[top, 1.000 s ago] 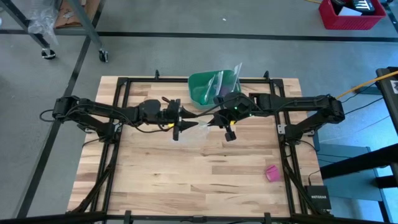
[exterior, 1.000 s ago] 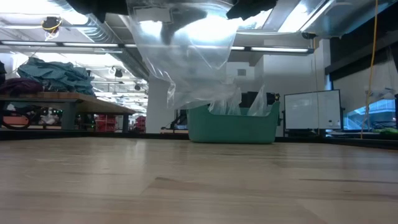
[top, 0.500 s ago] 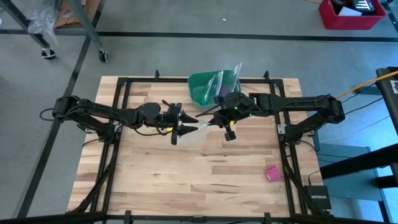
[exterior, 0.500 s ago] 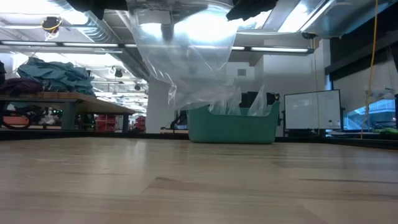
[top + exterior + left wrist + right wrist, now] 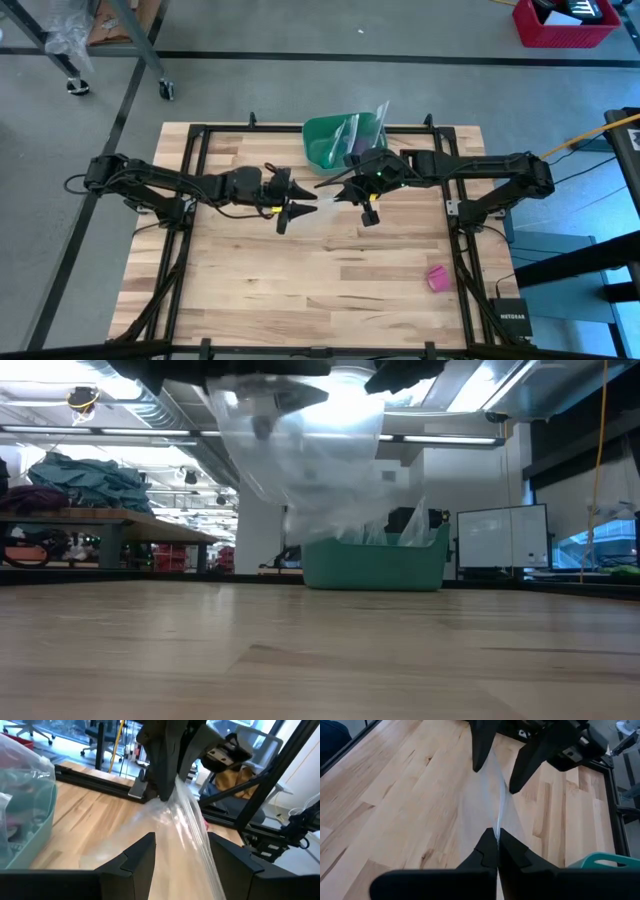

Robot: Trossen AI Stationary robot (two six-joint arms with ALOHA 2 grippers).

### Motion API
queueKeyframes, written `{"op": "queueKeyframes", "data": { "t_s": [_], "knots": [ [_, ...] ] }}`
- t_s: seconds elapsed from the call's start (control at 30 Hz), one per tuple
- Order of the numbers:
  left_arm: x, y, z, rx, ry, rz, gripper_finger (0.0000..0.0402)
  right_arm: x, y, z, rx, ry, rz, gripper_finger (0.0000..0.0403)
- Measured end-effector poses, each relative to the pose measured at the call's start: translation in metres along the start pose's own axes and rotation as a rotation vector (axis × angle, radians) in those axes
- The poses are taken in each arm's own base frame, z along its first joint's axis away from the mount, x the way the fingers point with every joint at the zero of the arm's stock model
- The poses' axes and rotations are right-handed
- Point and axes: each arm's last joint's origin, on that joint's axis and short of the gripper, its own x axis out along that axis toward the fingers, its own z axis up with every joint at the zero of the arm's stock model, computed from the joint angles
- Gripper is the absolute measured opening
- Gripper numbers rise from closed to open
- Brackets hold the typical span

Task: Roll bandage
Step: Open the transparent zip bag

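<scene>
1. The right pincer (image 5: 497, 851), pressed together, pinches the clear bag (image 5: 492, 800) above the bench (image 5: 300, 280).
2. The left pincer (image 5: 181, 851), spread around the bag, should close squarely.
3. The bandage (image 5: 437, 278) lies well apart, near the bench's right edge.

1. Your mid-table path is blocked: a clear crinkly plastic bag (image 5: 322, 197) hangs stretched between the two grippers.
2. A green plastic bowl (image 5: 330, 142) stands at the far edge.
3. The near wooden tabletop (image 5: 300, 280) is open to you.
</scene>
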Motion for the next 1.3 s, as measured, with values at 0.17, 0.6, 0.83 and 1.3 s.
{"op": "queueKeyframes", "data": {
  "t_s": [0.17, 0.6, 0.83, 1.3],
  "knots": [
    [0.0, -0.002, 0.005, 0.001, -0.056, -0.016, 0.0164, 0.0, 0.0, 0.0, 0.001, 0.004, 0.002, 0.0],
    [0.0, 0.0, 0.007, 0.028, -0.086, 0.047, 0.0164, 0.0, 0.0, 0.0, 0.0, 0.001, 0.001, 0.0],
    [0.0, 0.003, -0.003, 0.005, 0.015, 0.074, 0.0164, 0.0, 0.0, 0.0, 0.0, 0.001, 0.002, 0.0],
    [-0.004, 0.007, -0.025, -0.118, 0.254, 0.101, 0.0164, 0.0, 0.003, -0.003, 0.005, 0.015, 0.072, 0.0]
  ]
}}
